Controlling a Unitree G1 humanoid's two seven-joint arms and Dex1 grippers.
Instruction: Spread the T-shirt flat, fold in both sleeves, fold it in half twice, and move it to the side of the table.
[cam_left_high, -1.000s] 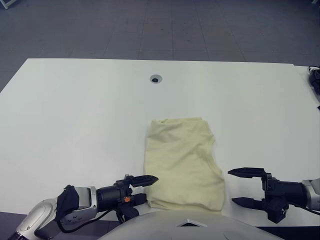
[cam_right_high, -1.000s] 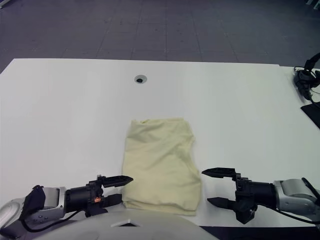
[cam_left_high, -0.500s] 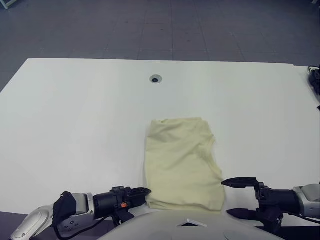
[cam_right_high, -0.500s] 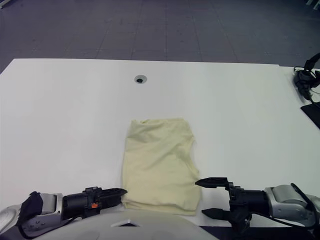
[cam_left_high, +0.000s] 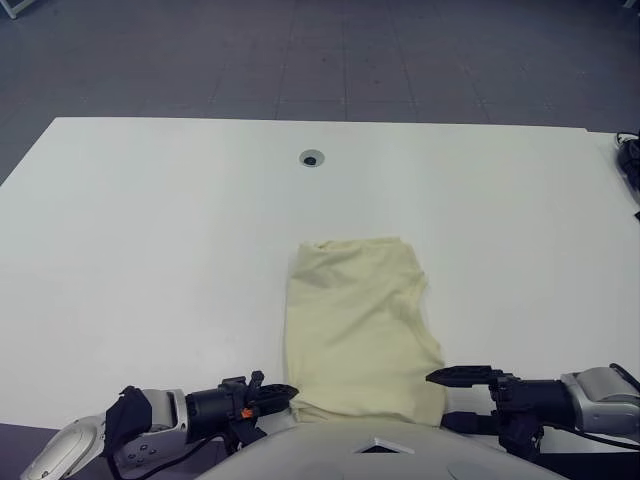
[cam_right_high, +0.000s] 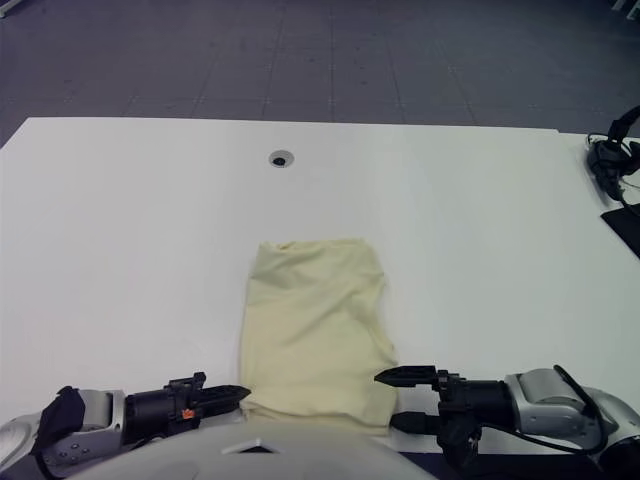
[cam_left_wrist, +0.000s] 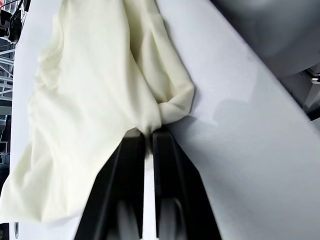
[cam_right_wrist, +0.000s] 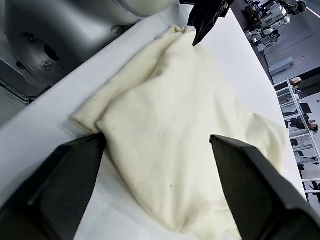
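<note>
near hem grab: left pinched, right not yet closed

the t-shirt (cam_left_high: 362, 325) lies on the table (cam_left_high: 150, 250) as a narrow upright rectangle, roughly centred left to right, its near edge right at the table edge in front of me. no sleeves stick out, so i judge them folded in and a half-fold as the step in hand.

left gripper (cam_left_high: 290, 393) sits low at the near-left corner. its fingers (cam_left_wrist: 127, 170) are pressed together, and the wrist view shows a rolled lip of cloth caught at the very tips. shallow bite, i'd call it a pinch on the corner only.

right gripper (cam_left_high: 438, 398) is at the near-right corner with its fingers (cam_right_wrist: 255, 180) spread wide, the corner lying between them, one finger over the cloth and one near table level. nothing clamped there yet.

why this placement: both grippers come in from the left and right sides, pointing toward each other, one per corner, so the hem can be lifted evenly and carried toward the far edge. my read, not something seen.

next move needs the right side closed on all layers at that corner. risk: the left bite is thin and could slip, or take only the top layer, which would skew the fold.

containers: the table is the only thing bearing anything. it carries the shirt, and has a small cable hole (cam_left_high: 312, 158) well beyond the shirt's far edge. some dark cabling (cam_right_high: 605, 155) sits at the far right edge, well apart from the cloth.
</note>
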